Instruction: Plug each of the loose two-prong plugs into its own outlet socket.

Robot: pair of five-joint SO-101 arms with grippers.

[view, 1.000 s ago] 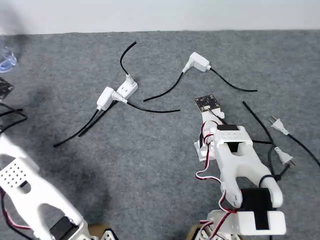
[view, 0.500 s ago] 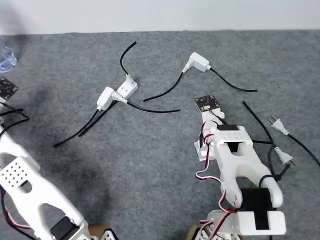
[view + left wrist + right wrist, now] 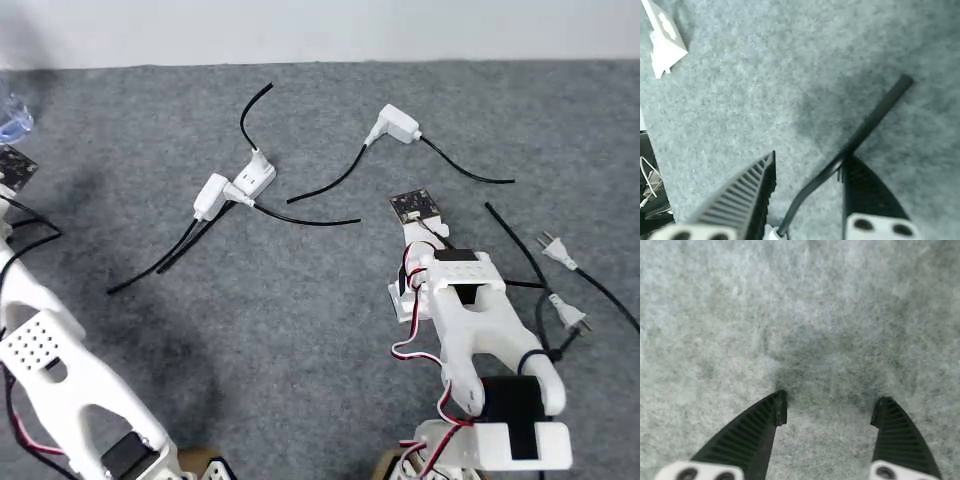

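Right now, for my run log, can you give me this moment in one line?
left tool open astride cable | right tool open over mat | two plugs loose

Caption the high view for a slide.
Two loose two-prong plugs lie on grey felt beside an arm, with white sockets farther out.

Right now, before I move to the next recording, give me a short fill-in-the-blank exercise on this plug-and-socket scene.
1. ____ loose two-prong plugs lie on the gray mat near the high view's right edge.
2. A ____ cable runs between the left gripper's open fingers.
3. The right gripper hangs over bare mat with its jaws ____.
Missing words: two; black; open.
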